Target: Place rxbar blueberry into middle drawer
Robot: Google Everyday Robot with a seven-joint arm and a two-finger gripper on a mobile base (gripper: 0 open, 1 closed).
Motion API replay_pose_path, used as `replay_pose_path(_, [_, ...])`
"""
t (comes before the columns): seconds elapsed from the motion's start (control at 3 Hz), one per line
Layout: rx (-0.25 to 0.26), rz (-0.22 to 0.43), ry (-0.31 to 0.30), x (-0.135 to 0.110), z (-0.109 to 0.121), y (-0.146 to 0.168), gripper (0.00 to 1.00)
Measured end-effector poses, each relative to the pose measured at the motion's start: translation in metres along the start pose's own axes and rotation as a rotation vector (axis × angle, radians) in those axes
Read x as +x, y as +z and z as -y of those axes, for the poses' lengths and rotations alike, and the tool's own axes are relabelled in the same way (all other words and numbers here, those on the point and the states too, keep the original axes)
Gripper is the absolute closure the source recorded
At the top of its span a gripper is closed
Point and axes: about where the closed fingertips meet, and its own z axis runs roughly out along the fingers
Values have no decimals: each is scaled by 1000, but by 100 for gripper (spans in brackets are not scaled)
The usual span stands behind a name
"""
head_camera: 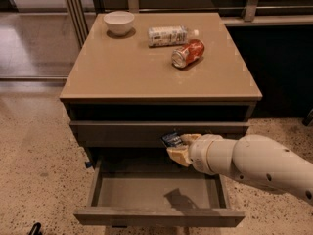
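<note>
Okay, tan-topped cabinet (146, 82) fills the middle of the view, standing on a speckled floor (34, 155). White robot arm (254, 163) comes in from the right edge, thick and rounded, reaching left across the cabinet's front.

Middle drawer (146, 192) is pulled out wide toward the camera. It has a smooth grey floor and low side walls, and nothing lies in it. A dark shadow (178, 199) of the arm's end falls on the drawer floor right of centre. Above the open drawer is a shut grey drawer front (122, 133), and above that a dark open slot (156, 112) under the top.

Gripper (174, 146) sits at the arm's left end, over the rear part of the open drawer, level with the lower edge of the shut front. Its tan fingers (178, 154) are clamped on the rxbar blueberry (171, 139). The bar's dark navy wrapper sticks out up and left from the fingertips. Bar is held in the air, above the drawer floor, not touching it.

On the top, at the back: white bowl (119, 22) upright at the left, white labelled bottle (167, 35) lying on its side near centre, orange-red can (188, 53) lying on its side just right and forward of the bottle. Bottle and can are close, and whether they touch is unclear.
</note>
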Motion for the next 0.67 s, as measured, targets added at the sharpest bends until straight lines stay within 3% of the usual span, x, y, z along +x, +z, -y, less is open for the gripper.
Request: replay_pose_path(0.67, [50, -37, 148, 87, 18, 55, 100])
